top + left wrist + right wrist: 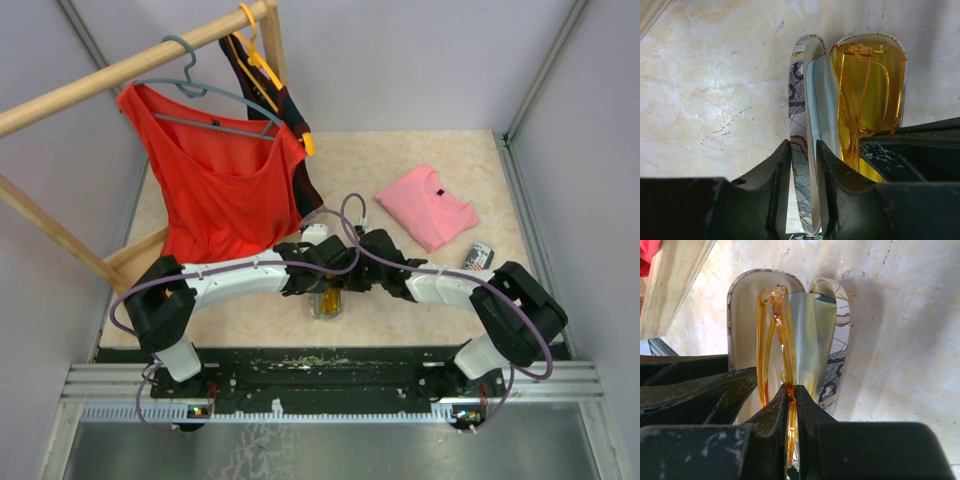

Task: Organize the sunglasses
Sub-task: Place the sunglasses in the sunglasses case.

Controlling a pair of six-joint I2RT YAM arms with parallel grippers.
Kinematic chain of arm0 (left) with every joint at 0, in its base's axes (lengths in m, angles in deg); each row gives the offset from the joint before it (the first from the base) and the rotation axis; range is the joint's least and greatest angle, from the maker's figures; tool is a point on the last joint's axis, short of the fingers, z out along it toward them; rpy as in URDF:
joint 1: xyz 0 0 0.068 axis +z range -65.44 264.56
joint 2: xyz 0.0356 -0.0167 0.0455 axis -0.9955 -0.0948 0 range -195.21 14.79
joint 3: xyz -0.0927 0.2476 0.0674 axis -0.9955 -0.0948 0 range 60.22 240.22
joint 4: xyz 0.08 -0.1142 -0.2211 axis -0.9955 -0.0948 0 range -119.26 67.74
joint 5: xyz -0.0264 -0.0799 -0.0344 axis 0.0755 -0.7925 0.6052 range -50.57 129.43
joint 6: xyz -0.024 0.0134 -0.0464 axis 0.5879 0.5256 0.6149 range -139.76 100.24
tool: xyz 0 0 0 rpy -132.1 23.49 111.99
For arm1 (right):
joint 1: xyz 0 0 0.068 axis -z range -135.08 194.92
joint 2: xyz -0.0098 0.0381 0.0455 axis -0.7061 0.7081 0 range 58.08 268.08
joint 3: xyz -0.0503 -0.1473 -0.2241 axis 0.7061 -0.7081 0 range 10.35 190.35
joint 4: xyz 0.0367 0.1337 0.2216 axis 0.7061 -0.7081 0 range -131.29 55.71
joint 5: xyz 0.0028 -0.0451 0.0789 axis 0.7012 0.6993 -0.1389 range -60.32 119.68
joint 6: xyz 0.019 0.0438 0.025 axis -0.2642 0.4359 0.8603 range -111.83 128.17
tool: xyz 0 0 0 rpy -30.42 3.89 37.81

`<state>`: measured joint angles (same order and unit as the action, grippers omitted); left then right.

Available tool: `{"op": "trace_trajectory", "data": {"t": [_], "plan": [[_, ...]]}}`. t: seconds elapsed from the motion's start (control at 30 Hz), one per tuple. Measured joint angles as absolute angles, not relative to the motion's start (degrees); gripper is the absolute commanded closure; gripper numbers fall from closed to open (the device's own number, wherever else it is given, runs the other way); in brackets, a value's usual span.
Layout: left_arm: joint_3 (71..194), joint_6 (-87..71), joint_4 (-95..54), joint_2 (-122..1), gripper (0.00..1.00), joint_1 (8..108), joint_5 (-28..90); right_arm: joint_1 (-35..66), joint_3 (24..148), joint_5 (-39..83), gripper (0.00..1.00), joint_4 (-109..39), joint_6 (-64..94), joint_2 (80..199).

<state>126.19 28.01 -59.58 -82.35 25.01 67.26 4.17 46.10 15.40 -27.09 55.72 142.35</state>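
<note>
Holding the case: left gripper has one finger on each side of a patterned shell of the open glasses case, and as far as I can see it's clamped onto it. My guess is it's there to prop the case open and stop it skating on the table while the other arm loads it.
right gripper: fingers pinched together on the thin orange frame of the sunglasses, with nothing else between them.
why edge-on: the pair is folded and held on edge, I reckon so it slots between the two shells instead of sitting across the rim.
sunglasses vs right gripper: straight out ahead of its fingertips, running away from the pinch point into the open case.
sunglasses vs left gripper: just beside it, off its right finger, in the shell it isn't gripping. A pale blue layer sits between them and the gripped shell. Could be lining or a cloth, can't tell.
seated or not: can't tell if the frame is resting on the shell or only hanging from the pinch.
gripper to gripper: very close, with the right one's dark body crowding the lower right of the left wrist view.
step (my read): tucking the orange pair in. Letting go and closing the case are not done yet.
other pair: can't spot it in any view.
</note>
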Motion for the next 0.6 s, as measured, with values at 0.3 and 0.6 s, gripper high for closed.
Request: {"op": "trace_trajectory", "data": {"t": [0.3,0.6], "plan": [[126.2,28.0,-59.6,-82.1,0.63,25.0,67.1,4.2,47.2,16.2,0.98,-28.1,55.1,145.0],[126.2,28.0,-59.6,-81.7,0.63,24.7,66.8,4.1,48.0,16.8,0.88,-29.3,54.3,145.3]]}}
